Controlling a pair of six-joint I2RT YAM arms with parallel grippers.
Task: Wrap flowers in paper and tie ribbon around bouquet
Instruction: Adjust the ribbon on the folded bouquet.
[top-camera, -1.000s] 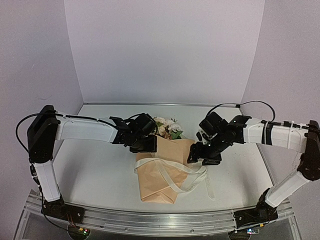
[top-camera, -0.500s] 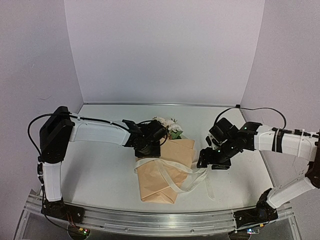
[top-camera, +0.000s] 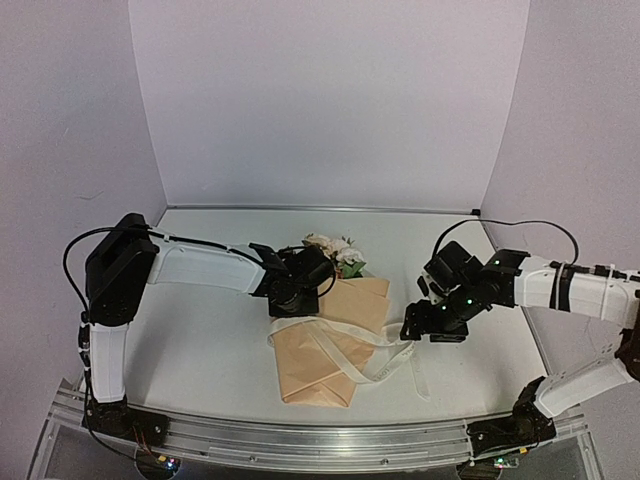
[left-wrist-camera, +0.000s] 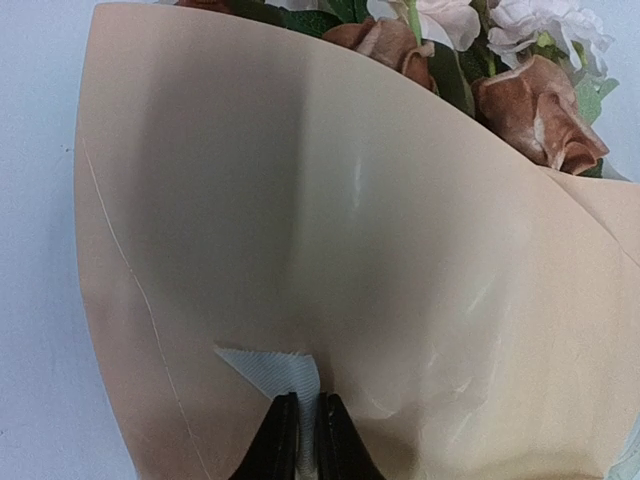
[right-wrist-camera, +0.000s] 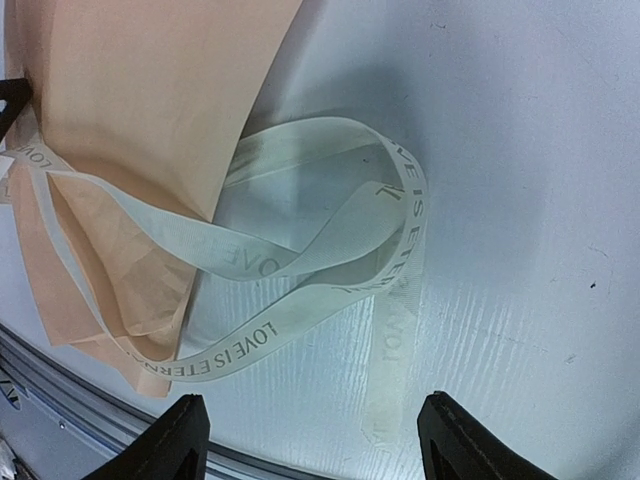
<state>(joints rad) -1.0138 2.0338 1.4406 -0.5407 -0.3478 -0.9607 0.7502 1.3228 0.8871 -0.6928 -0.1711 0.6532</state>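
My left gripper (left-wrist-camera: 300, 410), clamped on the cut end of the creamy-white lettered satin ribbon (left-wrist-camera: 272, 366) atop the peach-tan kraft-paper cone (left-wrist-camera: 300, 200) (rust-and-cream roses (left-wrist-camera: 535, 105) at 12 o'clock), anchors it while my right gripper (right-wrist-camera: 318, 440), spread wide and empty, hangs over slack loops at 3 o'clock.

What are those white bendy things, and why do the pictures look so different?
They are robot arms: the left arm and the right arm, each ending in a two-finger pincher called a gripper. The wide picture looks down from above and behind them. The other two come from small cameras on their wrists. On the table lie flowers wrapped in paper, with a ribbon looped across and beside it. The left gripper is pinching one ribbon end over the paper. The right gripper is open above the ribbon's loops, holding nothing.
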